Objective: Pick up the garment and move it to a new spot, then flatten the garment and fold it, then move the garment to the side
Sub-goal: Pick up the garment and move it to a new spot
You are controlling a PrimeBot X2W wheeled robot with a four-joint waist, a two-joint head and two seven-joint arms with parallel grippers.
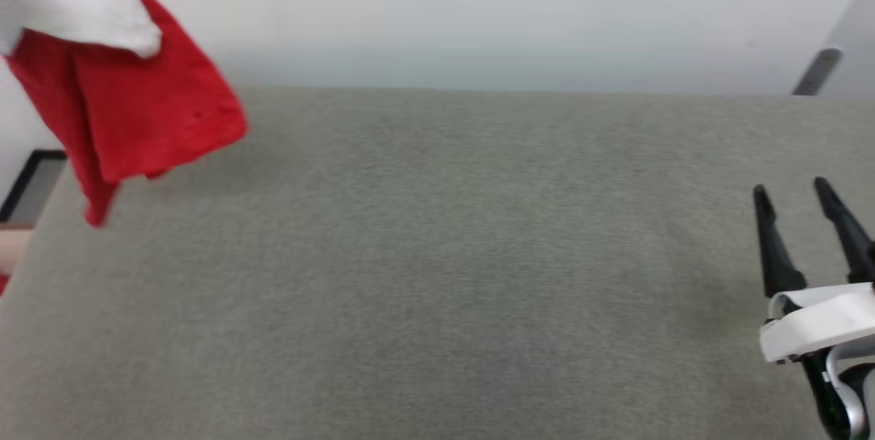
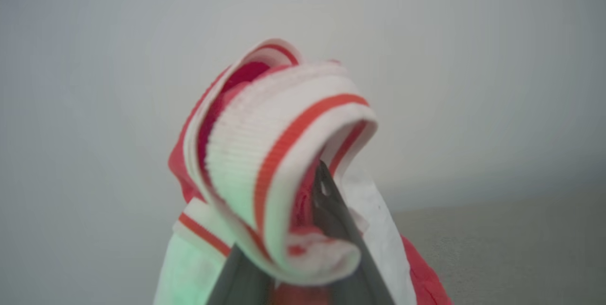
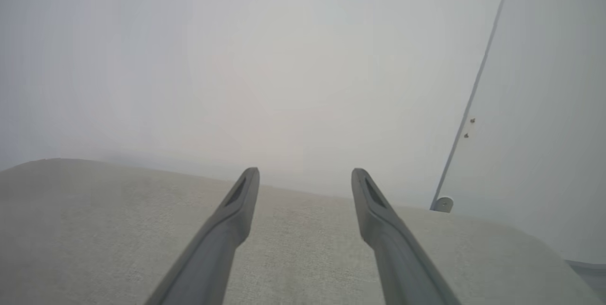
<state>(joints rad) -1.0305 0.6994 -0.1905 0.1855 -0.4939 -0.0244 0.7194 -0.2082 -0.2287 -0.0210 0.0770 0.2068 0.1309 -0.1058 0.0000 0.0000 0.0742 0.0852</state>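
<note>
The garment, red with a white sleeve, hangs in the air at the upper left of the head view, its lowest corner over the table's left edge. In the left wrist view my left gripper is shut on the garment, pinching its bunched red-and-white striped trim; one dark finger shows, and cloth covers the other. My right gripper hovers open over the table's right side with nothing between its fingers. The right wrist view also shows the right gripper wide open.
A grey-beige cloth-covered table spreads across the head view, with a pale wall behind it. A pale panel with a metal bracket at its foot stands at the far right. A black-framed object and a beige edge lie off the table's left side.
</note>
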